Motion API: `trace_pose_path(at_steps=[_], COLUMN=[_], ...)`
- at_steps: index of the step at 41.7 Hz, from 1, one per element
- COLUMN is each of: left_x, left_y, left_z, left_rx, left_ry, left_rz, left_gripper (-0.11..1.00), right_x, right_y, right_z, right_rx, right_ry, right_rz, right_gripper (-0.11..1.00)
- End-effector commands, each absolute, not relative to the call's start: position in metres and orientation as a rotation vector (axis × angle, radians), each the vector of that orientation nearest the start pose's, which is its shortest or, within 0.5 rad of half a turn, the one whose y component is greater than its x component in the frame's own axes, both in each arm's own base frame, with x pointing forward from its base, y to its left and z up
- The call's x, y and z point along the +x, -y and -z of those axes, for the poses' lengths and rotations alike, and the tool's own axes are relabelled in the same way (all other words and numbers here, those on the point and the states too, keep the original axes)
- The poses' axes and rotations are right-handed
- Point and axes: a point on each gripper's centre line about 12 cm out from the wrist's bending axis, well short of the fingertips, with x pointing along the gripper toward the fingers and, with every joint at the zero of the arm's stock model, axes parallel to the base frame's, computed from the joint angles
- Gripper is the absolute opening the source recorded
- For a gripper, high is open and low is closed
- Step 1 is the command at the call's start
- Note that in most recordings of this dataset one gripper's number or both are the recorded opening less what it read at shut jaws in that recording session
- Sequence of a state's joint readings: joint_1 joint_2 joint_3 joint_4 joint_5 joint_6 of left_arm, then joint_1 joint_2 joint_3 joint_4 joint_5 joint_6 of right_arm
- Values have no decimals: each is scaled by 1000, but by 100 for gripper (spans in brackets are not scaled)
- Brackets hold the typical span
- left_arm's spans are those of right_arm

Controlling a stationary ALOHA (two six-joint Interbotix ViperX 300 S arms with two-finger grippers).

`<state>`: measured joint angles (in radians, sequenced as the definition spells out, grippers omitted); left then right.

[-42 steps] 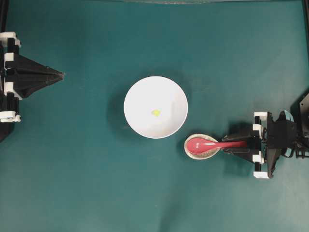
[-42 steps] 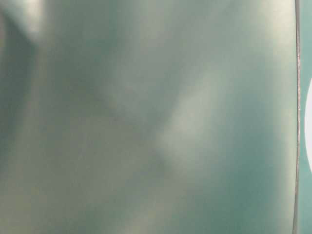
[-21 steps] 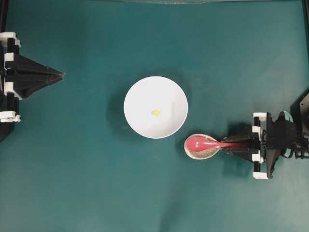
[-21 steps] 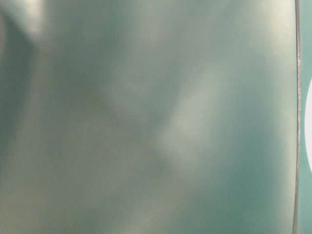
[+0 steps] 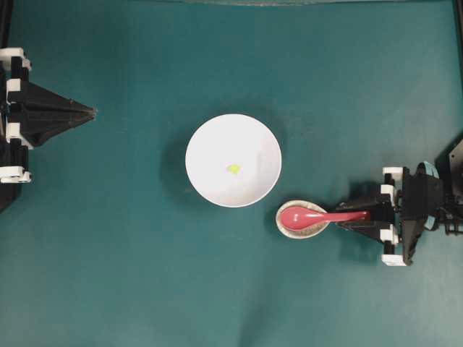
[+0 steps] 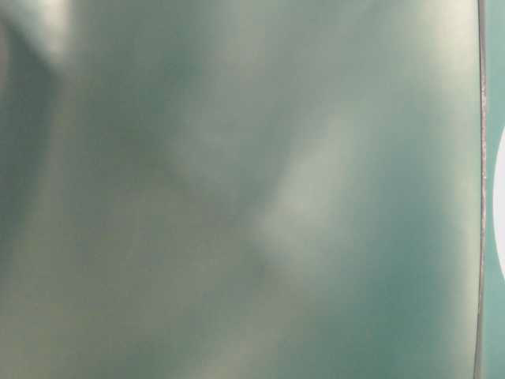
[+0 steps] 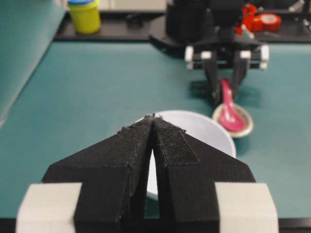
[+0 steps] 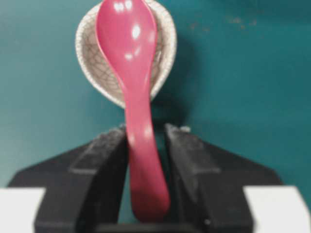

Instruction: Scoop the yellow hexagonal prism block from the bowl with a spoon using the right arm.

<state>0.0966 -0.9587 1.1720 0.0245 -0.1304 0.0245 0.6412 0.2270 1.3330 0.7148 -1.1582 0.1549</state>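
Note:
The white bowl point(image 5: 217, 141) sits mid-table with the tiny yellow hexagonal prism block point(image 5: 233, 169) inside it. Just to its lower right, the red-pink spoon point(image 5: 311, 215) rests with its scoop in a small speckled dish point(image 5: 289, 230), handle pointing right. My right gripper point(image 5: 356, 215) straddles the handle. In the right wrist view the spoon point(image 8: 131, 58) lies between the fingers of that gripper point(image 8: 146, 129), with a gap beside the handle, so the gripper is open. My left gripper point(image 5: 92, 112) stays shut and empty at the far left, its tips point(image 7: 153, 116) pointing at the bowl point(image 7: 209, 136).
The teal mat covers the whole table. In the left wrist view a yellow container point(image 7: 85, 14) and red tape rolls point(image 7: 265, 19) stand on a black ledge behind the right arm. The table-level view is a blurred teal surface with nothing readable.
The right gripper's jaws stayed open around the spoon handle, and the gripper drew back slightly to the right. The left arm, bowl and block have not moved.

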Motion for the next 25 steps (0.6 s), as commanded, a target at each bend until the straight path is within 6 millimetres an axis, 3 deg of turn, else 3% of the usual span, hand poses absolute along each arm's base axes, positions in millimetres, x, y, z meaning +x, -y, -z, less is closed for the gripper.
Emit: trace_pose_path(at_steps=[1,25], left_x=[201,201], left_y=[-20,-20], left_z=[-283,-283], left_rx=[44,46], left_ry=[-62,-61], left_rz=[-95,-95], left_gripper=[0,0], right_x=[210,211], right_y=[-69,-73], right_z=[-67,-73], right_rx=[189,175], right_ry=[-370,-348], right_rz=[88,49], right_gripper=[40,45])
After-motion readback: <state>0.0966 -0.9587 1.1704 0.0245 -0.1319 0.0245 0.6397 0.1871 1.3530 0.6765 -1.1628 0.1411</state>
